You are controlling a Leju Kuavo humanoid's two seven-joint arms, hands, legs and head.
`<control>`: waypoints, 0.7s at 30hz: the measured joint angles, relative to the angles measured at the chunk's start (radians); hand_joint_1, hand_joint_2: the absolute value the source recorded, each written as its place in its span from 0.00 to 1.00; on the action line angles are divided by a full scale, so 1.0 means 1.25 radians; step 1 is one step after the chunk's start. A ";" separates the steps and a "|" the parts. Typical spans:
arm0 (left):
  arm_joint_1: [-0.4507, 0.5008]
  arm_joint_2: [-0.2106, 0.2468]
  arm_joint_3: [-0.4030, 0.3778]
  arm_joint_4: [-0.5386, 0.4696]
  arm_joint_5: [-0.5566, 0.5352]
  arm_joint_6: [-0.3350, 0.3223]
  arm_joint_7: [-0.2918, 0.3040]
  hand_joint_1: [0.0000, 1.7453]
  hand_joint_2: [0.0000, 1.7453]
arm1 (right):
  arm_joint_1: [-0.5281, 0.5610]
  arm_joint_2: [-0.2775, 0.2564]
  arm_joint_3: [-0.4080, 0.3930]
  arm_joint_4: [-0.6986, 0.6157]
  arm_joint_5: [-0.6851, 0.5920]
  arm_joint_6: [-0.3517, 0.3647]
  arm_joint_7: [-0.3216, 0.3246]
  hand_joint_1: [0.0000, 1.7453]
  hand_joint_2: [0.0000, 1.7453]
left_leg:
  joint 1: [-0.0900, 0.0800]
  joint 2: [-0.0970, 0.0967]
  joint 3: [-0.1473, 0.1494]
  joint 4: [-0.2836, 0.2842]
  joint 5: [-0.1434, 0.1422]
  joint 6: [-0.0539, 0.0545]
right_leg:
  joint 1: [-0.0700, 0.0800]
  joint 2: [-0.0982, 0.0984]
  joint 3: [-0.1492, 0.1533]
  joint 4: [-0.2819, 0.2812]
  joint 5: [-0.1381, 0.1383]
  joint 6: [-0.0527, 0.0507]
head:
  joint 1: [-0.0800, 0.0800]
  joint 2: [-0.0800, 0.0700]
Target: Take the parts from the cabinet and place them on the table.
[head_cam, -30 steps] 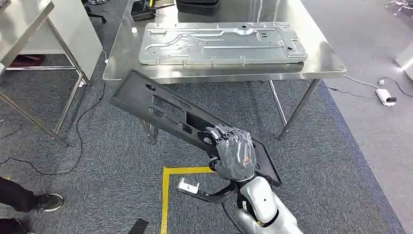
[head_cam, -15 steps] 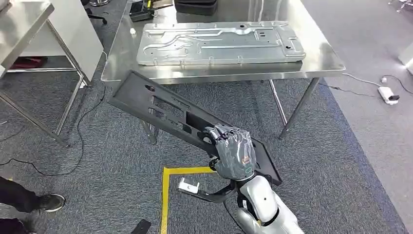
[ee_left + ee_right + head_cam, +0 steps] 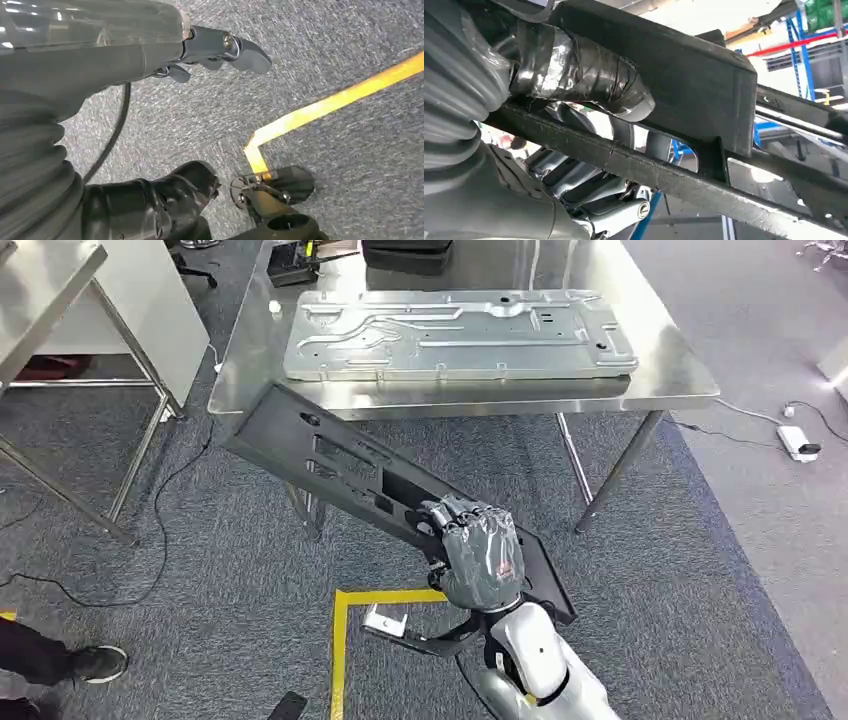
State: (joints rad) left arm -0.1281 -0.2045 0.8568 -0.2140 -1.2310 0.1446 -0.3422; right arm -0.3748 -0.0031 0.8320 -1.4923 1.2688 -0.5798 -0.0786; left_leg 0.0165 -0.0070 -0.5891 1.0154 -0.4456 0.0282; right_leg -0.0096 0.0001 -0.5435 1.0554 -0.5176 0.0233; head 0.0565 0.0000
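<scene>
My right hand [image 3: 480, 555] grips a long black plastic panel [image 3: 330, 455] near its close end. The panel is tilted, and its far corner reaches the front left edge of the steel table [image 3: 660, 360]. A large silver stamped metal panel [image 3: 460, 335] lies flat on that table. In the right wrist view the black panel [image 3: 684, 80] crosses the picture with my taped thumb [image 3: 579, 75] pressed against it. My left hand [image 3: 200, 50] hangs above the carpet with its fingers apart, holding nothing.
A second steel table [image 3: 50, 290] stands at the left. Yellow tape [image 3: 340, 640] marks the carpet under me. A black case [image 3: 405, 255] sits at the table's back. A power strip [image 3: 800, 445] and cables lie on the floor; a person's shoe [image 3: 95, 662] is at lower left.
The whole view has shifted a little. The black panel stays in my right hand, and its far corner now overlaps the table's front edge slightly more.
</scene>
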 joint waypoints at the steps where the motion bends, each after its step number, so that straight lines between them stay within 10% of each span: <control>1: -0.001 0.000 -0.001 0.000 0.000 0.000 0.000 0.00 1.00 | -0.001 0.000 0.000 0.000 0.001 -0.002 0.001 1.00 1.00 | 0.000 0.000 0.003 -0.001 -0.003 0.005 | 0.000 0.000 -0.025 0.044 -0.020 0.002 | 0.000 0.000; 5: 0.001 0.000 -0.004 0.000 -0.002 -0.001 0.001 0.00 1.00 | 0.011 -0.001 0.000 0.002 0.007 -0.003 0.004 1.00 1.00 | -0.003 -0.001 0.018 0.000 -0.019 0.010 | -0.002 0.000 -0.155 0.223 -0.069 0.006 | 0.000 0.000; 9: 0.002 -0.002 -0.007 0.000 -0.002 -0.002 0.001 0.00 1.00 | 0.013 -0.001 0.000 0.004 0.009 -0.003 0.004 1.00 1.00 | -0.007 -0.003 0.054 -0.001 -0.045 0.006 | 0.007 0.000 -0.087 -0.001 0.096 -0.015 | 0.000 0.000; 11: -0.001 -0.003 -0.010 0.000 -0.002 -0.004 0.001 0.00 1.00 | 0.014 -0.001 0.000 0.004 0.010 -0.004 0.005 1.00 1.00 | -0.006 -0.003 0.055 -0.003 -0.052 -0.005 | 0.017 0.001 -0.082 -0.019 0.055 -0.025 | 0.000 0.000; 15: 0.000 -0.002 -0.012 0.000 -0.002 -0.006 0.002 0.00 1.00 | 0.021 0.000 -0.001 0.003 0.015 -0.006 0.009 1.00 1.00 | -0.007 0.001 0.064 0.025 -0.057 -0.021 | 0.006 0.002 -0.048 -0.034 0.069 -0.039 | -0.003 0.000; 19: -0.004 -0.002 -0.013 0.000 -0.002 -0.006 0.001 0.00 1.00 | 0.024 0.000 -0.001 0.002 0.022 -0.016 0.012 1.00 1.00 | -0.002 0.001 -0.063 0.224 -0.136 -0.031 | 0.005 0.001 -0.028 -0.034 0.048 -0.048 | -0.007 0.000; 21: 0.001 -0.002 -0.013 0.000 -0.002 -0.006 0.003 0.00 1.00 | 0.028 0.000 -0.001 0.002 0.023 -0.016 0.013 1.00 1.00 | 0.001 0.001 -0.085 0.221 -0.114 -0.037 | 0.004 0.004 -0.015 -0.032 0.036 -0.046 | -0.007 0.000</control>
State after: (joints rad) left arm -0.1269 -0.2068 0.8412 -0.2136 -1.2341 0.1373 -0.3388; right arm -0.3397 -0.0034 0.8305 -1.4893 1.2974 -0.6004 -0.0626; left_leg 0.0175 -0.0055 -0.6954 1.2911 -0.5877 -0.0176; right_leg -0.0044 0.0050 -0.5622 1.0148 -0.4731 -0.0344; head 0.0477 0.0000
